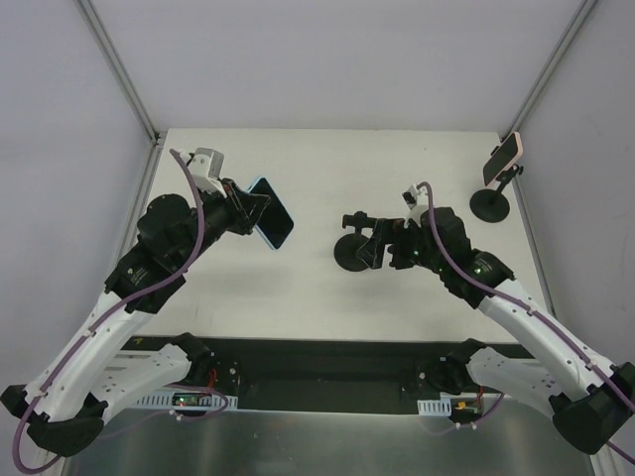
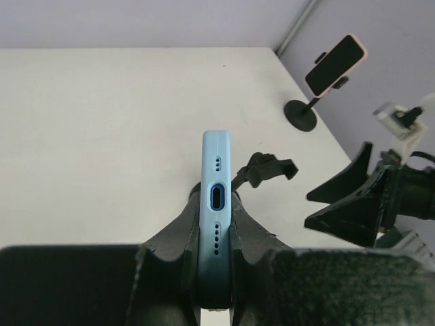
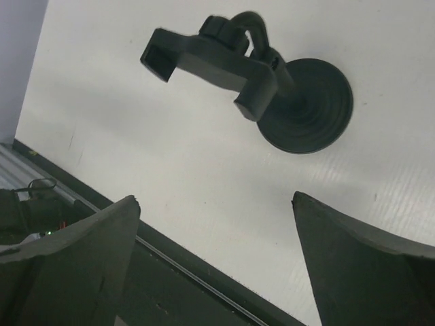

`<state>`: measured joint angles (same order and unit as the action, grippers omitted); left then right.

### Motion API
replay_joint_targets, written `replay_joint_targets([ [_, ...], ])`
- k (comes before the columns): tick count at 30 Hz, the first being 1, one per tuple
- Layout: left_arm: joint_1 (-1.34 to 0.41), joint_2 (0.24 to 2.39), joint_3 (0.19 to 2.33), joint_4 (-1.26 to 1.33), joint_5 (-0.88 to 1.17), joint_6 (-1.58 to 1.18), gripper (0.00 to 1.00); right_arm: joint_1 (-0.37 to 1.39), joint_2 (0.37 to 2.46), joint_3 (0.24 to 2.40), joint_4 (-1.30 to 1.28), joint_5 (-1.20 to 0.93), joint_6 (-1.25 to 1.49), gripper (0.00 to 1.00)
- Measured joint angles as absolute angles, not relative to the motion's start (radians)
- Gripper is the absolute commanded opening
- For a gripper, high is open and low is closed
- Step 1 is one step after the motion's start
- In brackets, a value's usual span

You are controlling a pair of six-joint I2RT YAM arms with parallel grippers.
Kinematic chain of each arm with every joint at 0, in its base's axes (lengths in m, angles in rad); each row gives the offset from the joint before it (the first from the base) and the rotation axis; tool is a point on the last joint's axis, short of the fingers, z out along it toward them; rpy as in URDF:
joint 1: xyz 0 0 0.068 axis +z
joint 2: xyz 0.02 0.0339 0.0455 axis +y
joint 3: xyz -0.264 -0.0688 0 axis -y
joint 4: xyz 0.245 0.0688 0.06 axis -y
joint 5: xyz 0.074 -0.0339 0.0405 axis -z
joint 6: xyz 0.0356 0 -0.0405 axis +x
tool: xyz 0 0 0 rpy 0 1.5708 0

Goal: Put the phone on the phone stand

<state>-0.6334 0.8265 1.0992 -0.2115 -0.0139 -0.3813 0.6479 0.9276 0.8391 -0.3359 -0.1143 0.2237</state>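
Observation:
My left gripper [image 1: 256, 213] is shut on a light blue phone [image 1: 271, 226] and holds it above the table's left half. In the left wrist view the phone [image 2: 216, 204] stands edge-on between my fingers, charging port facing the camera. An empty black phone stand [image 1: 355, 248] with a round base and clamp stands at the table's middle; it also shows in the right wrist view [image 3: 272, 88] and the left wrist view [image 2: 262, 170]. My right gripper [image 1: 380, 245] is open and empty, just right of that stand; its jaws are spread wide, nothing between them [image 3: 216, 198].
A second black stand [image 1: 491, 203] at the far right holds a pink phone [image 1: 503, 159], also in the left wrist view [image 2: 335, 64]. The table's dark front rail [image 1: 327, 362] runs along the near edge. Grey walls enclose the table.

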Motion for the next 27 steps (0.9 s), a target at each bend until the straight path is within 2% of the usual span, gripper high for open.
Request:
replay_joint_targets([
  [3, -0.633, 0.802, 1.080, -0.253, -0.075, -0.363, 0.00, 0.648, 0.957, 0.908, -0.406, -0.053, 0.239, 0.77],
  [9, -0.633, 0.834, 1.074, -0.281, -0.083, -0.347, 0.00, 0.657, 1.104, 1.106, -0.504, 0.067, 0.253, 0.56],
  [15, -0.633, 0.873, 1.073, -0.291, -0.061, -0.342, 0.00, 0.702, 1.212, 1.210, -0.587, 0.143, 0.253, 0.52],
  [23, -0.633, 0.932, 1.073, -0.290, 0.003, -0.324, 0.00, 0.731, 1.306, 1.265, -0.647, 0.211, 0.250, 0.37],
  [27, -0.633, 0.943, 1.073, -0.290, 0.027, -0.316, 0.00, 0.750, 1.332, 1.291, -0.667, 0.247, 0.242, 0.36],
])
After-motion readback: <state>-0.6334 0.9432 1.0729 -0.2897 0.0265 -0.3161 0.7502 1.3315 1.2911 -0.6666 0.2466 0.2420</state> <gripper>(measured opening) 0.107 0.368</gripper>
